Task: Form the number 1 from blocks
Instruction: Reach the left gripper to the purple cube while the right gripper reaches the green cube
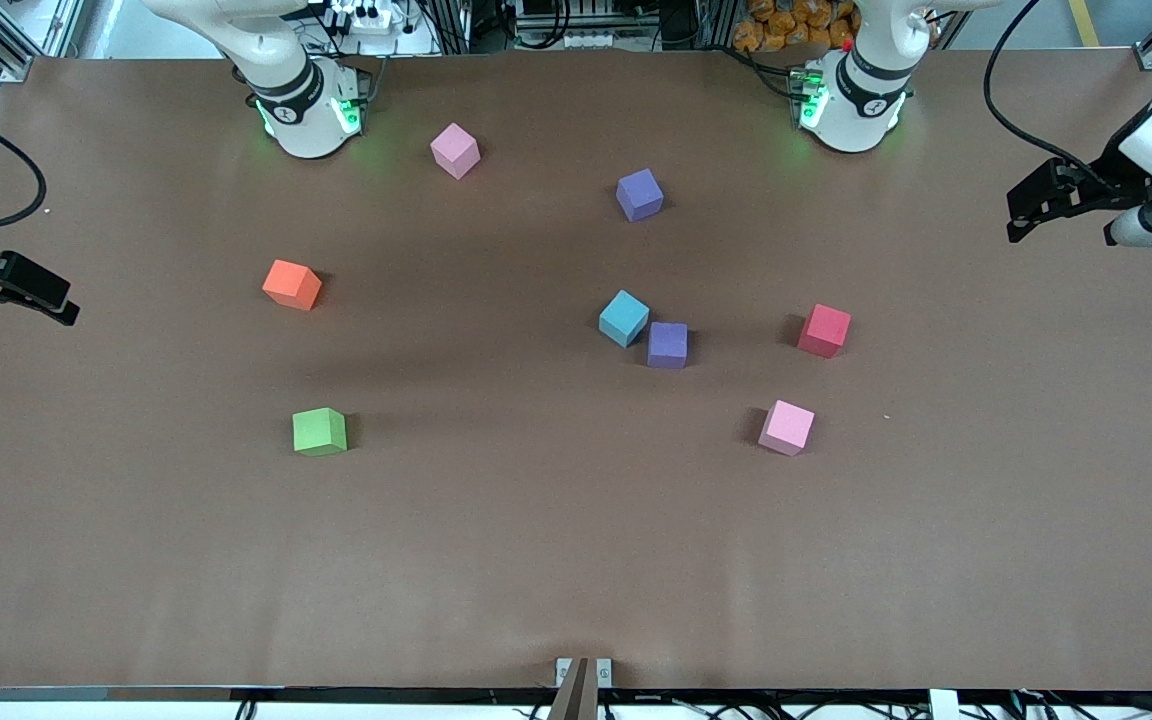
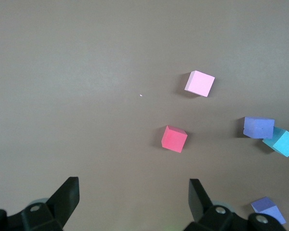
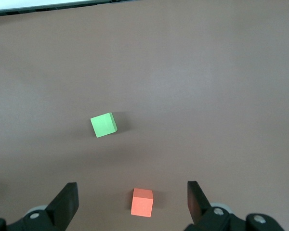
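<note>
Eight foam cubes lie scattered on a brown table (image 1: 576, 560), none stacked, with a broad bare band of surface between the nearest cubes and the table edge closest to the front camera. Nearest to that camera are the green block (image 1: 319, 432) toward the right arm's end and a pink cube (image 1: 787, 427) toward the left arm's end, well apart from each other. Next come a purple block (image 1: 668, 345) and the light blue block (image 1: 624, 318), which sit just beside each other, corners touching or nearly so; whether they truly meet cannot be told. The red cube (image 1: 824, 330) lies near them toward the left arm's end, with open tabletop all around it. The orange block (image 1: 292, 285) stands alone toward the right arm's end, farther from the camera than the green block. Farther still is the second purple block (image 1: 640, 194), and farthest is a second pink cube (image 1: 455, 150), near the right arm's base. Wide clear margins remain at both ends of the table.

The left gripper (image 1: 1021, 215) hangs in the air above the table's margin at the left arm's end, fingers (image 2: 67, 195) spread wide, holding and touching nothing. The right gripper (image 1: 61, 305) hangs above the margin at the right arm's end, fingers (image 3: 67, 202) likewise spread wide and empty.
</note>
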`<move>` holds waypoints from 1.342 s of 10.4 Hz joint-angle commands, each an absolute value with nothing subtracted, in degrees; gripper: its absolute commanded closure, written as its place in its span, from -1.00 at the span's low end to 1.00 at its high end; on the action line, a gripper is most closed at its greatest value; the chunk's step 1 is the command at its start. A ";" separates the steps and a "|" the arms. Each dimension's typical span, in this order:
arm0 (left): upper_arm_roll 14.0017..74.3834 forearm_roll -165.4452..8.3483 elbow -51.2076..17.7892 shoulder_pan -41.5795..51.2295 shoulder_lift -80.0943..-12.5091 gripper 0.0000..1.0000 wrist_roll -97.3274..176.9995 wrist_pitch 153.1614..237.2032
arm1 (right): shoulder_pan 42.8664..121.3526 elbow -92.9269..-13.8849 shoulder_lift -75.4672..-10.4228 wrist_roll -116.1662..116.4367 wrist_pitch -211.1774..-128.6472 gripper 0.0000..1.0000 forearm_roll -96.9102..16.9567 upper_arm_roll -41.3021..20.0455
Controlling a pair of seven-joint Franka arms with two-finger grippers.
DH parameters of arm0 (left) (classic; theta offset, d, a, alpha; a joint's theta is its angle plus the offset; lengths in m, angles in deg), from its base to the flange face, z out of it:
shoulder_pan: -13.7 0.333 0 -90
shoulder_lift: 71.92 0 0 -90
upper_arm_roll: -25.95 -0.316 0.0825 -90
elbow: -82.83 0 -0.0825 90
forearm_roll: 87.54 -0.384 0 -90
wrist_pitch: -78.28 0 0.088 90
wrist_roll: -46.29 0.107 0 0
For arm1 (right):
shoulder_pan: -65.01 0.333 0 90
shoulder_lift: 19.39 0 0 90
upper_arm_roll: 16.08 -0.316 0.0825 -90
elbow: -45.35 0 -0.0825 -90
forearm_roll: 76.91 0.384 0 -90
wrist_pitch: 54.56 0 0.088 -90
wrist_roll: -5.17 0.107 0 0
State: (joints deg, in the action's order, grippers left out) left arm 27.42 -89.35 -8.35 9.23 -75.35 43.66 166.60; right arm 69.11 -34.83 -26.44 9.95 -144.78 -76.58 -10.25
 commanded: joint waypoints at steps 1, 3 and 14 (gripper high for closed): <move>27.45 -88.42 -7.08 9.57 -74.74 -1.00 43.91 166.87 | 69.14 -34.72 -25.81 10.70 -144.03 -1.00 -75.77 -10.19; 27.80 -88.42 -7.09 9.57 -73.86 -1.00 43.82 166.96 | 69.05 -34.72 -25.81 10.70 -144.12 -1.00 -75.77 -10.19; 53.28 -71.95 -31.83 3.68 -65.25 -1.00 -6.17 193.81 | 70.46 -38.13 -31.87 10.18 -149.54 -1.00 -68.83 -10.10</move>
